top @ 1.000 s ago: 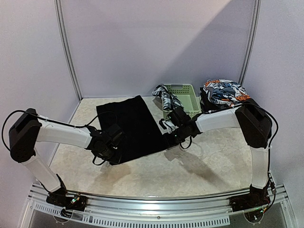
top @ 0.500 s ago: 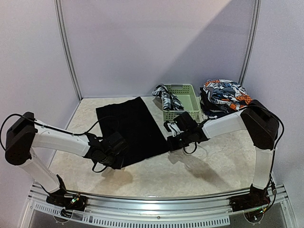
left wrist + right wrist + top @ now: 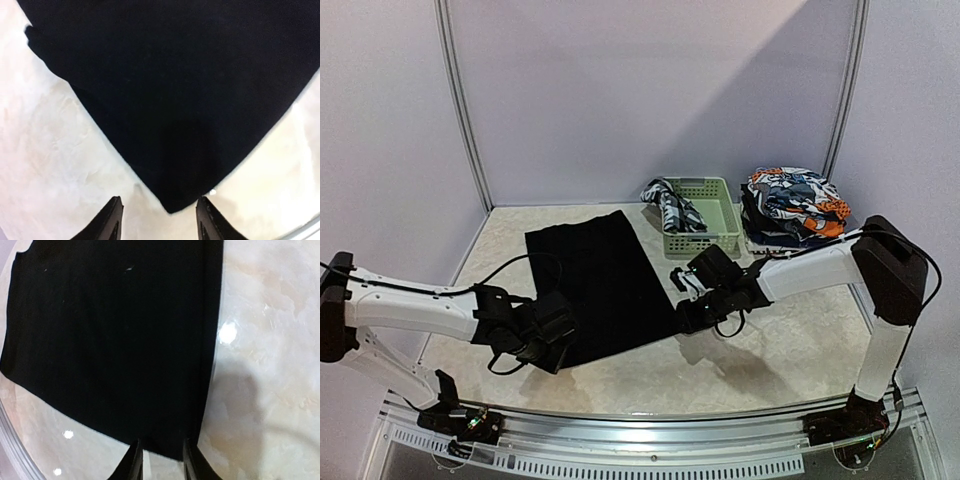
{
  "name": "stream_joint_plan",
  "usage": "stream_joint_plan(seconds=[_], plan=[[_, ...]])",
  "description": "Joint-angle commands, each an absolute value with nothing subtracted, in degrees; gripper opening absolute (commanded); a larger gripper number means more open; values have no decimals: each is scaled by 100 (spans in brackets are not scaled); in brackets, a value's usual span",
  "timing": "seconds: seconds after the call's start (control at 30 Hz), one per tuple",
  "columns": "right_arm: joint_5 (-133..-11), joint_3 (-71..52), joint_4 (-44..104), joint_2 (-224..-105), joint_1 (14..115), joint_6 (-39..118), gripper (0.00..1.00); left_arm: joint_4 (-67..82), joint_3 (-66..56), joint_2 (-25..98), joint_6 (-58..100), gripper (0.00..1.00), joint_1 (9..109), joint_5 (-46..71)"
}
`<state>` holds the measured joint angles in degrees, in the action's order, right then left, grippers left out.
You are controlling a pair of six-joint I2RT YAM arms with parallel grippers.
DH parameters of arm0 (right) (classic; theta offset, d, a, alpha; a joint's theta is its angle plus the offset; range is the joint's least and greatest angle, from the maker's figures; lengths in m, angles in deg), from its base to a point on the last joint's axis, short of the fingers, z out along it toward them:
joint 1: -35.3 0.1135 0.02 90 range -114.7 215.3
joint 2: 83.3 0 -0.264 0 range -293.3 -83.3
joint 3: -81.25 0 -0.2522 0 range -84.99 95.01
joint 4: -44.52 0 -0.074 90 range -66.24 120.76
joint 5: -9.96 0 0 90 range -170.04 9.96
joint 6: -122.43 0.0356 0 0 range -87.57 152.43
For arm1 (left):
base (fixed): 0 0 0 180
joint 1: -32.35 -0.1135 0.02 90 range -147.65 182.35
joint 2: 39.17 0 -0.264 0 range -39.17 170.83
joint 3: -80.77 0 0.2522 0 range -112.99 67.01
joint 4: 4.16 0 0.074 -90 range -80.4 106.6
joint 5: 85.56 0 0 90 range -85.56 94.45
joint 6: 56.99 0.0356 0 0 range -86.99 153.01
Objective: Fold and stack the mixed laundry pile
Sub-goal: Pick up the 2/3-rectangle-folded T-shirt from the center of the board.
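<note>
A large black cloth (image 3: 595, 280) lies spread flat on the table, left of centre. My left gripper (image 3: 554, 350) sits at its near left corner. In the left wrist view the left gripper (image 3: 160, 222) is open, and the cloth's corner (image 3: 176, 202) lies just ahead of the fingertips, untouched. My right gripper (image 3: 692, 314) is at the near right corner. In the right wrist view the right gripper (image 3: 163, 464) stands slightly open, with the cloth's edge (image 3: 165, 447) lying loose between the tips. A checked shirt (image 3: 668, 205) hangs over the basket. Printed pieces (image 3: 792, 195) are piled at the back right.
A pale green slotted basket (image 3: 710, 222) stands to the right of the cloth's far right corner, next to the printed pile. White walls and metal posts close the back and sides. The metal rail with the arm bases runs along the near edge.
Both arms drew back toward the near edge, pulling the black cloth's near edge with them. Both grippers then opened and let the corners go; the cloth now lies flat.
</note>
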<state>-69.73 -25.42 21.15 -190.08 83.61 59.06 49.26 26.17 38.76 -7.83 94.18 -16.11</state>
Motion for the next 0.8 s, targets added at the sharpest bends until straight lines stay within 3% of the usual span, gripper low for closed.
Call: stream_joint_plan(seconds=[0.0, 0.27, 0.47, 0.77], plan=[[-6835, -2684, 1784, -18597, 8373, 5932, 33, 5349, 2693, 3370, -873, 54, 9579, -1665], [-6932, -2813, 1657, -18436, 8362, 5988, 42, 5002, 3174, 3058, -1018, 54, 9590, -1178], [-6807, -2781, 1729, -18685, 8294, 6050, 41, 4718, 3507, 2854, -1094, 60, 9590, -1041], [-6668, -2703, 1789, -19020, 8297, 6074, 38, 4065, 3808, 2940, -1172, 58, 9590, -890]])
